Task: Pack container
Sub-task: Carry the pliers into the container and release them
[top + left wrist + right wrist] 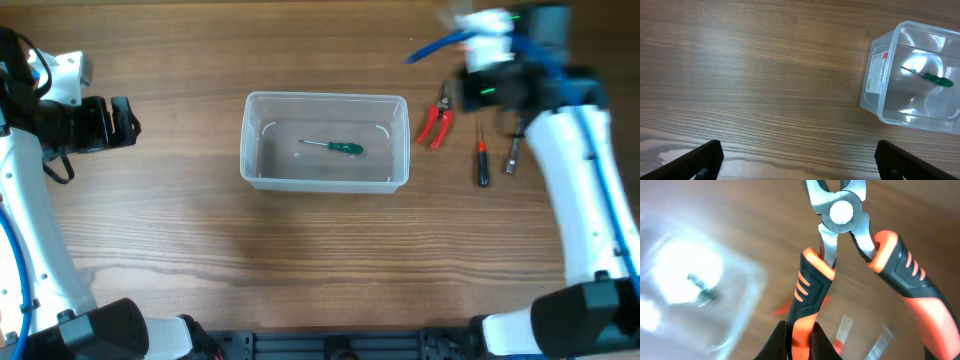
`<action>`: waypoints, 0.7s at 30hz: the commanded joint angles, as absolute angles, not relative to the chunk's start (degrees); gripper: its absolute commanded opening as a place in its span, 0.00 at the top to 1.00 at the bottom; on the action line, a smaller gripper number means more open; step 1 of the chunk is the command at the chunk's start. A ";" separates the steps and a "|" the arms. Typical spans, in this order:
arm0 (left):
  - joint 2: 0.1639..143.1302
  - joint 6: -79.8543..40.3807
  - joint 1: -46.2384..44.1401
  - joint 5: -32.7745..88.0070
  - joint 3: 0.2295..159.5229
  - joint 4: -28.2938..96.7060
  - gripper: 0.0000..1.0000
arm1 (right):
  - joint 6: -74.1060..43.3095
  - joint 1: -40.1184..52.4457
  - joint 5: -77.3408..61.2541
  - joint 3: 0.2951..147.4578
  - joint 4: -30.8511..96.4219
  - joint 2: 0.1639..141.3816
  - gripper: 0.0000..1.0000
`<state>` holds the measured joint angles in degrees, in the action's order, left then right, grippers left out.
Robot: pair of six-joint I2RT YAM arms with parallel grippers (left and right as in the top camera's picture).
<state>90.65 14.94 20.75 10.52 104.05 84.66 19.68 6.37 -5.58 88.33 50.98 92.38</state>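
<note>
Pliers (842, 212), one handle seemingly pinched by right gripper (800, 336), left gripper (800, 160) spread wide, empty, green screwdriver (345, 148) inside container (325, 97)

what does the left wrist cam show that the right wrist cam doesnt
Only left wrist: the white label on the container end wall, a wide stretch of bare wooden table, and the left gripper open with nothing between its fingers. Only right wrist: the orange-handled pliers up close, with the right gripper shut on one handle. Both: the container with the green screwdriver lying inside, sharp in the left wrist view, blurred in the right.
</note>
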 commanded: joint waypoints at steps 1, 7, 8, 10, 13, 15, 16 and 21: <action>90.76 16.03 20.84 11.57 103.88 84.68 0.00 | 36.49 17.34 -9.69 88.05 51.35 95.20 0.96; 90.76 16.05 20.84 11.57 103.88 84.68 0.00 | 37.43 26.00 -12.80 88.03 48.10 105.73 0.96; 90.76 16.05 20.84 11.57 103.88 84.68 0.00 | 37.43 26.09 -13.72 88.03 48.01 107.70 0.96; 90.76 16.05 20.84 11.57 103.88 84.68 0.00 | 37.30 26.06 -14.72 88.03 47.94 112.33 0.96; 90.76 16.05 20.84 11.57 103.88 84.68 0.00 | 37.34 26.06 -14.72 88.03 47.75 116.95 0.96; 90.76 16.05 20.84 11.57 103.88 84.68 0.00 | 37.54 26.06 -14.72 88.03 47.66 119.02 0.96; 90.76 16.03 20.84 11.57 103.88 84.68 0.00 | 37.56 26.06 -14.72 88.03 47.53 119.87 0.96; 90.76 16.03 20.84 11.57 103.88 84.71 0.00 | 37.47 26.06 -14.41 88.03 46.52 120.53 0.91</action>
<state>90.65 14.94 20.75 10.59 104.05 84.66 36.36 26.15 -12.51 87.55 47.35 120.90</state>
